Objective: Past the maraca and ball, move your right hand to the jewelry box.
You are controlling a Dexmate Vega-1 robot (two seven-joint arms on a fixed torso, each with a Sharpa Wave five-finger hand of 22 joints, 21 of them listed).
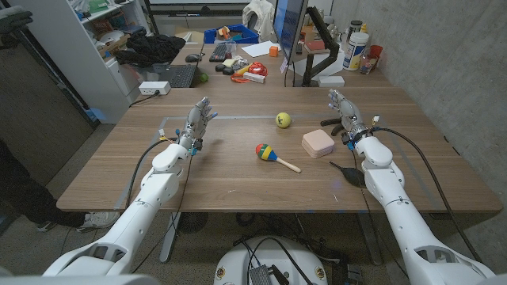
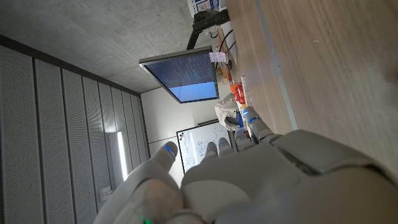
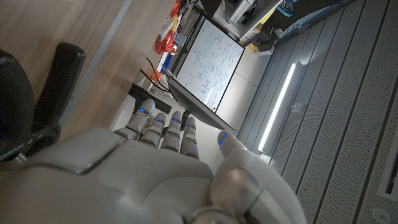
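Observation:
A pink square jewelry box (image 1: 318, 143) lies on the wooden table (image 1: 238, 182) right of centre. A maraca (image 1: 273, 155) with red, yellow and blue bands and a wooden handle lies just left of it. Farther back sits a yellow ball (image 1: 283, 119). My right hand (image 1: 345, 115) stands to the right of the box, fingers apart and reaching away from me, holding nothing; its palm (image 3: 155, 168) fills the right wrist view's lower part. My left hand (image 1: 197, 123) is raised at the table's left, fingers spread, empty; its palm (image 2: 261, 180) shows in the left wrist view.
A black tool (image 1: 347, 174) lies near my right forearm, and a black handle (image 3: 59, 74) lies beside my right hand. Behind the table stand a monitor (image 1: 289, 32), keyboard (image 1: 176, 76) and a cluttered desk. A tape line (image 1: 238, 118) runs across the far table.

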